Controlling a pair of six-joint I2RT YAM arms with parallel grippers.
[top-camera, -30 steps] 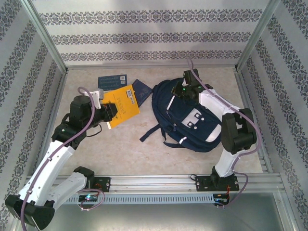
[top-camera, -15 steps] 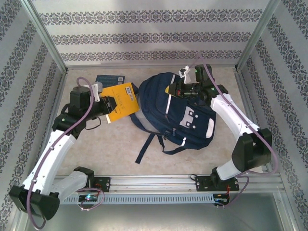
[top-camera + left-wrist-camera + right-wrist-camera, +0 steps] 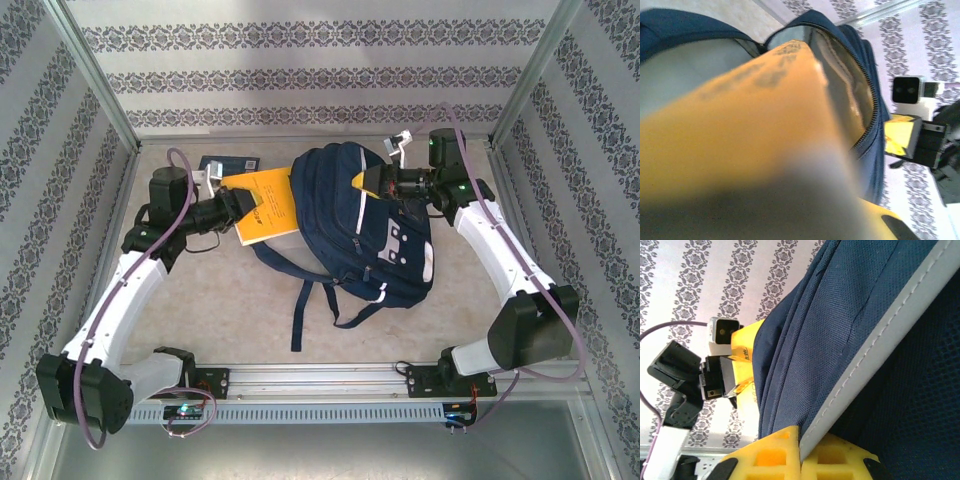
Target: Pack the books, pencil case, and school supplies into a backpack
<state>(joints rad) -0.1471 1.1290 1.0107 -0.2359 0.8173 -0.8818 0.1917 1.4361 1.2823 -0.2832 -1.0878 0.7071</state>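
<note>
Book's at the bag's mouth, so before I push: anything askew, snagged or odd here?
Nothing spilled or damaged. The backpack is held tipped up, its edge pinched by the right gripper, and the yellow-orange book in the left gripper meets the open mouth tilted, corner first. A strap trails loose toward the near edge.

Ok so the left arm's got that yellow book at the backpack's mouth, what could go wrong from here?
The yellow book has its corner at the zip edge of the backpack, so it may snag instead of sliding in. The right gripper pinches a fold of fabric by the white stripe; if that slips, the mouth could sag shut.
</note>
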